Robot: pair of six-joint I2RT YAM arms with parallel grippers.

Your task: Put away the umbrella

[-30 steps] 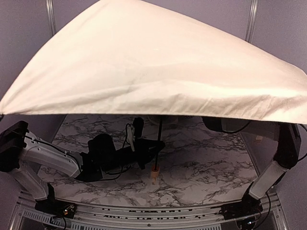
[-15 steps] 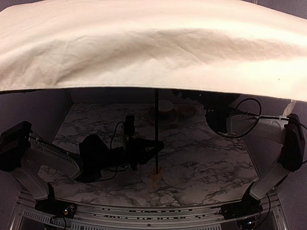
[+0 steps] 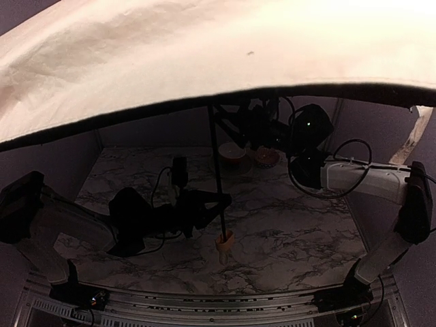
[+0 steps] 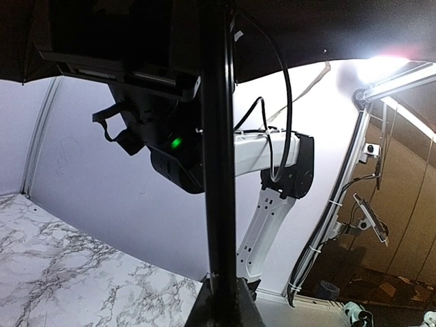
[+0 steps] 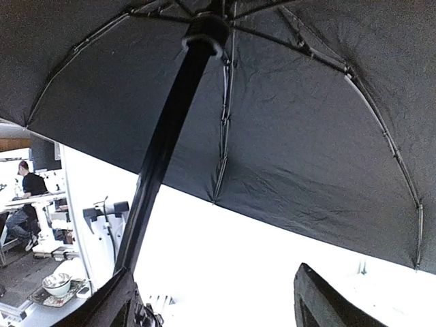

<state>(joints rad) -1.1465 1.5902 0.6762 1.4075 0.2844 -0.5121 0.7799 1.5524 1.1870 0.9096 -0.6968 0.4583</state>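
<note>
The umbrella (image 3: 170, 54) stands open, its cream canopy spread over the worktop (image 3: 300, 225). Its handle (image 3: 224, 240) hangs well above the marble. The left gripper (image 3: 222, 201) is clamped on the dark shaft (image 3: 216, 170). The right gripper (image 5: 214, 286) is spread wide under the canopy, beside the shaft. At the far edge a bowl (image 3: 235, 154) sits on a plate (image 3: 222, 165); its contents cannot be made out.
</note>
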